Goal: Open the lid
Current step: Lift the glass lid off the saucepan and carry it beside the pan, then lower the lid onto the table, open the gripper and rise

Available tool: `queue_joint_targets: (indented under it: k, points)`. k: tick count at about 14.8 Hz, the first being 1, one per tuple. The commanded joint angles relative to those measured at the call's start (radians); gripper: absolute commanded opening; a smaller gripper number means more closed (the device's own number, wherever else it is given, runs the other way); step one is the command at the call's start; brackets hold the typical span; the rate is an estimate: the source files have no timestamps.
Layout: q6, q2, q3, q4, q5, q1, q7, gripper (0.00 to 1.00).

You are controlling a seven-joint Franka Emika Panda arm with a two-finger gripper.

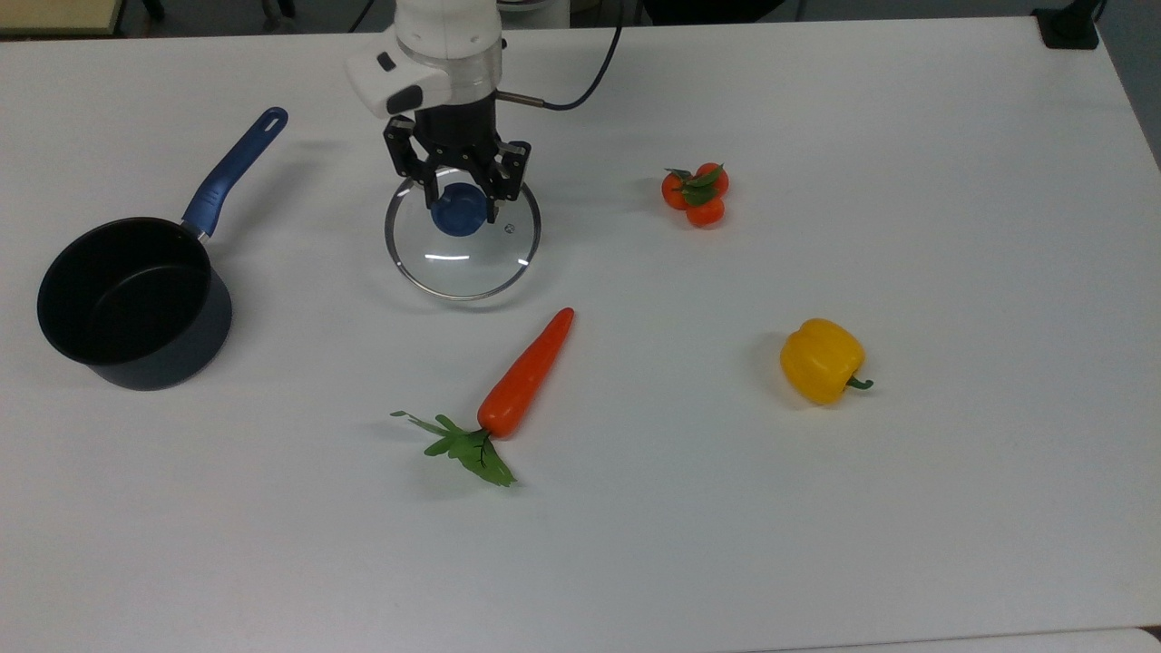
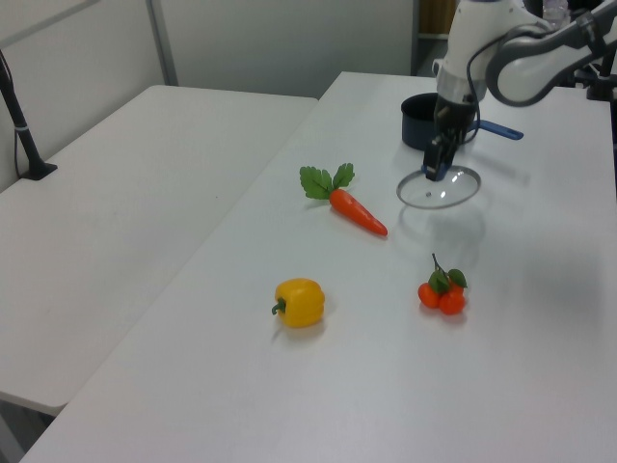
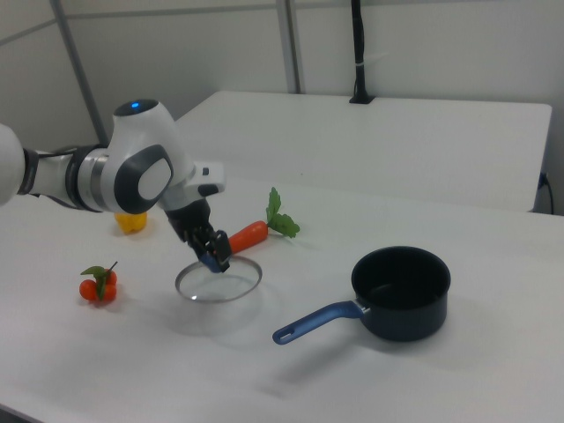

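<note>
The gripper (image 1: 461,201) is closed on the blue knob (image 1: 458,209) of the glass lid (image 1: 463,258), apparently just above the table (image 1: 907,499) between saucepan (image 1: 127,304) and carrot (image 1: 526,372). Risk — early release drops the glass, or it slides into the carrot.

Lid (image 1: 463,245) clear glossy glass, thin metal rim; table (image 1: 816,508) matt white.

Lid (image 2: 442,187) beside carrot (image 2: 358,211)
</note>
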Motion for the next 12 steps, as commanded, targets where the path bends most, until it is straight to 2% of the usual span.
queue_joint_targets:
  k: [1, 5, 6, 8, 9, 10, 11, 12]
  points:
    - [0.018, 0.038, -0.004, -0.023, -0.038, 0.019, 0.003, 0.46]
    - [0.020, 0.077, -0.004, -0.017, -0.052, 0.018, 0.005, 0.49]
    - [0.012, 0.081, -0.004, -0.012, -0.052, 0.018, 0.008, 0.57]
    - [-0.002, 0.080, -0.004, -0.009, -0.050, 0.020, 0.009, 0.85]
    - [-0.043, 0.078, -0.004, 0.017, -0.050, 0.020, 0.009, 0.87]
    - [-0.107, 0.078, -0.004, 0.057, -0.050, 0.023, 0.009, 0.96]
    - [-0.147, 0.074, -0.004, 0.080, -0.052, 0.024, 0.009, 1.00]
    - [-0.205, 0.063, -0.004, 0.121, -0.050, 0.026, 0.009, 1.00]
